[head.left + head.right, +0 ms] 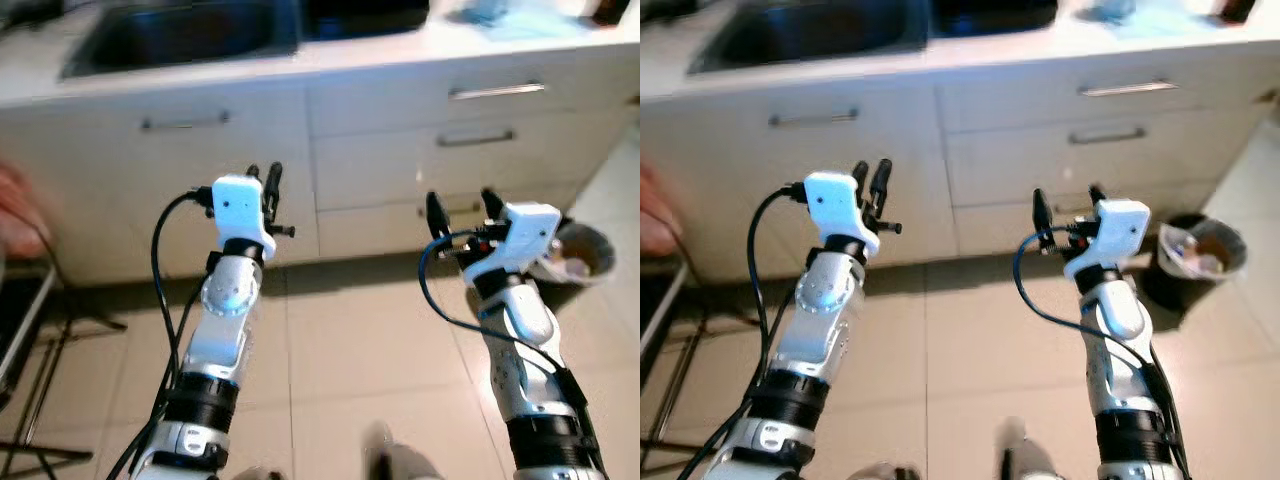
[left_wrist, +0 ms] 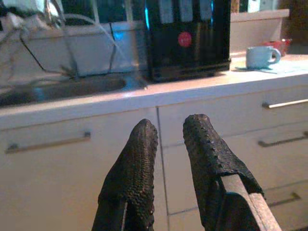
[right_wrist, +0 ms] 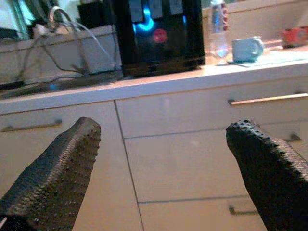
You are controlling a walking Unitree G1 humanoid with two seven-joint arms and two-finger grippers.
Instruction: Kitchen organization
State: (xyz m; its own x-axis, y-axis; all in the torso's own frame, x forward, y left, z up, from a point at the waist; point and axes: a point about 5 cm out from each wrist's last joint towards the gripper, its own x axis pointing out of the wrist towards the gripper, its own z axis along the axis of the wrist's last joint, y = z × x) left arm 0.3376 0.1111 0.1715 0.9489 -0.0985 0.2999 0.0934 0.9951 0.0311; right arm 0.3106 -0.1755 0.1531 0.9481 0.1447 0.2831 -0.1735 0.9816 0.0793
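Left tool [image 1: 264, 178] nearly clenched w/ narrow gap, grasping nothing. Right tool [image 1: 464, 206] released wide. Both raised before white drawer fronts [image 1: 450, 150] under pale worktop [image 1: 360, 48].

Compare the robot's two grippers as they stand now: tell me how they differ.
The left gripper has its fingers nearly together, a narrow gap between them; the right gripper is spread wide. The left gripper is raised before the cabinet door under the sink; the right gripper sits lower, before the drawers, near the bin. Both hold nothing and point toward the counter.
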